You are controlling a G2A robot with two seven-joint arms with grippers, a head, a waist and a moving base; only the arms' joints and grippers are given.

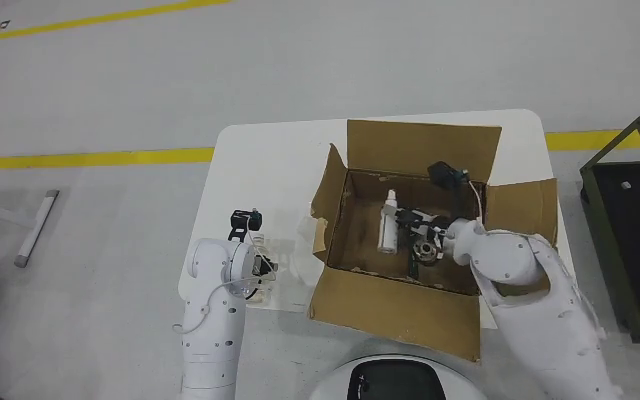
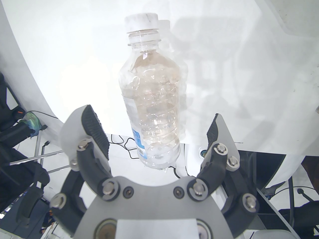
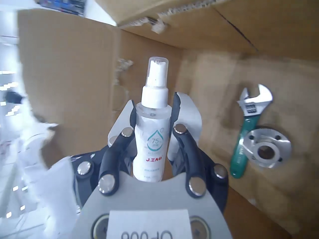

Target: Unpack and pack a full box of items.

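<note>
Clamps the right gripper (image 3: pixel 154 99) on a white spray bottle (image 3: pixel 150 135) inside the open cardboard box (image 1: pixel 420 150), pads pressed against both sides of the bottle's body, clear nozzle cap pointing away from the wrist toward a box wall. Shares the box floor with two more items: a green-handled adjustable wrench (image 3: pixel 243 138) and a round metal flange (image 3: pixel 266 150), off to one side of the held bottle, the flange overlapping the lower part of the wrench's handle.

Holds the left gripper (image 2: pixel 152 114) spread wide above the white table (image 1: pixel 270 160), to the left of the box, rubber-faced fingers (image 2: pixel 94 130) well apart and touching nothing. Frames between those fingers a clear plastic water bottle (image 2: pixel 152 105), lying on its side on the tabletop, white cap pointing away from the gripper, base nearest the wrist and close to the table's edge. Shows clear space on both sides between bottle and pads.

Seen from above, places the box toward the right side of the table, flaps folded outward, right arm bent over the box's right-hand wall and left arm near the table's front-left corner.
</note>
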